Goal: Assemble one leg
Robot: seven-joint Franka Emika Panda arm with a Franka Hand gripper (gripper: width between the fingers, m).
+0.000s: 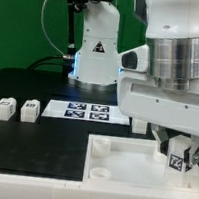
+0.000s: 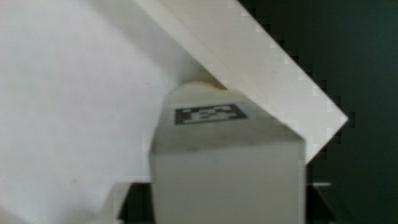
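Lying to the exterior view's left of the tabletop (image 1: 41, 153), two spare legs (image 1: 17, 109) sit side by side near the far left edge, well apart from the work and apparently parked there until their turn comes; a third white piece shows at the very left border, too cropped to name with certainty. Behind the tabletop, toward the robot's base, the marker board (image 1: 88, 111) lies flat on the black table, where the cameras can read its tags. The tabletop itself, a large white tray-like square with its rim up, shows round corner sockets facing upward, one of them (image 1: 100, 172) toward the front, so that legs can be pushed down into them. Over the tabletop's corner at the exterior view's right hangs the gripper (image 1: 178, 149), its jaws pinching the leg (image 1: 178, 154) upright with the tag outward, probably held this way to be screwed in, its lower end already in the socket beneath, which the leg itself hides. In the wrist view the leg (image 2: 217, 170) runs forward between the fingers, its tag close to an angled white edge of the tabletop (image 2: 71, 100)
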